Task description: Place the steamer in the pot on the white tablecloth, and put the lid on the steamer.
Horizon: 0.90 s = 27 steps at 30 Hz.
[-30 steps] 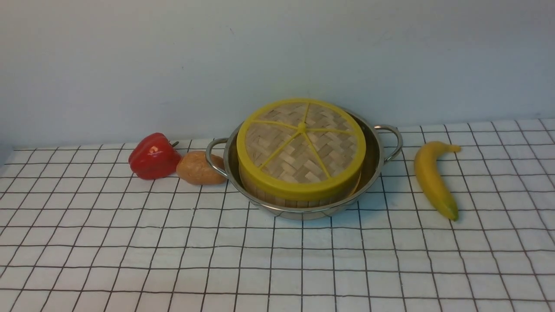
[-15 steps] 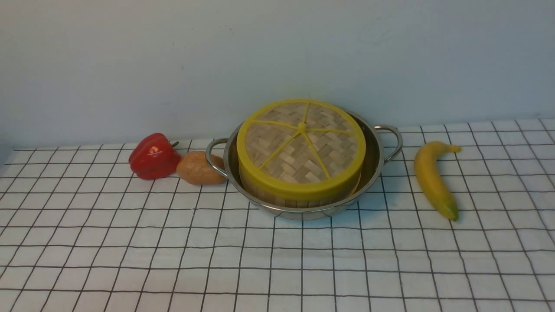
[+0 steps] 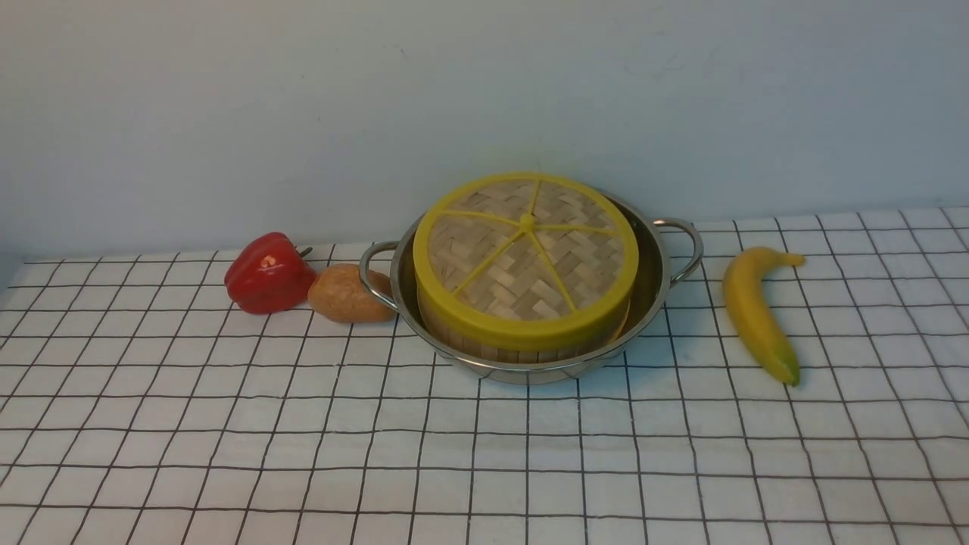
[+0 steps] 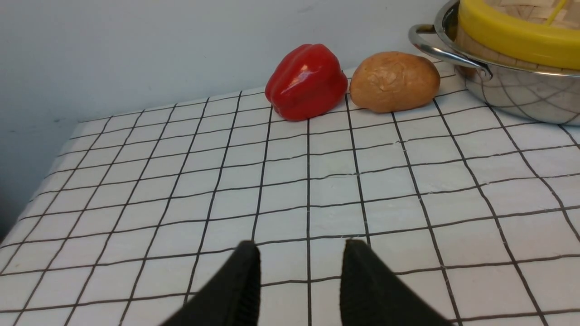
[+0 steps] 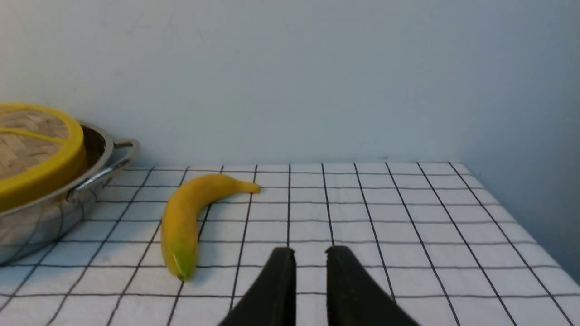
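The shiny steel pot (image 3: 652, 291) stands on the white grid tablecloth (image 3: 484, 454) at the middle back. The bamboo steamer (image 3: 522, 350) sits inside it, only its slatted wall showing. The woven lid (image 3: 526, 253) with yellow rim and spokes lies on top of the steamer. Neither gripper shows in the front view. In the left wrist view my left gripper (image 4: 301, 246) is open and empty over bare cloth, well apart from the pot (image 4: 512, 90). In the right wrist view my right gripper (image 5: 310, 251) is empty with a narrow gap, apart from the pot (image 5: 41, 222).
A red bell pepper (image 3: 269, 272) and a brown potato (image 3: 348, 294) lie just left of the pot, the potato against its left handle. A yellow banana (image 3: 753, 310) lies to the pot's right. A pale wall runs behind the table.
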Tool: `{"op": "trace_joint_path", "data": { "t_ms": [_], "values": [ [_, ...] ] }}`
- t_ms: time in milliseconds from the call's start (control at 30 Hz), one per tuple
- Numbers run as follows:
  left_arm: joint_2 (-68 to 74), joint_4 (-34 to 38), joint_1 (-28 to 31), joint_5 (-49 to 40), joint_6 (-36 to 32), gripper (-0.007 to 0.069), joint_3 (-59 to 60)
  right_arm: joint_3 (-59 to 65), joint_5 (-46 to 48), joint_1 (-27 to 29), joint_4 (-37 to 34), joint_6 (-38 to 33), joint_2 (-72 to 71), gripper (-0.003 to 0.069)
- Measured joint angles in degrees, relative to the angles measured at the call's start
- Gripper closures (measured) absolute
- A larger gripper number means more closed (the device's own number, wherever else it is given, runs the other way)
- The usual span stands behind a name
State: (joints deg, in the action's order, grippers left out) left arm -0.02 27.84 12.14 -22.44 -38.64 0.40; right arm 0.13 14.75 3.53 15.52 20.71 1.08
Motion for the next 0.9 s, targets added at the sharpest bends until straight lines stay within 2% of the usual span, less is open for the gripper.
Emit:
{"op": "trace_joint_path", "data": {
  "t_ms": [200, 900],
  "values": [
    [0.0, 0.0, 0.0, 0.0, 0.0, 0.0382, 0.0, 0.36, 4.6, 0.02, -2.56, -0.01, -0.77, 0.051],
    [0.0, 0.0, 0.0, 0.0, 0.0, 0.0382, 0.0, 0.36, 4.88, -1.17, -3.07, -1.47, -0.77, 0.0447]
  ]
}}
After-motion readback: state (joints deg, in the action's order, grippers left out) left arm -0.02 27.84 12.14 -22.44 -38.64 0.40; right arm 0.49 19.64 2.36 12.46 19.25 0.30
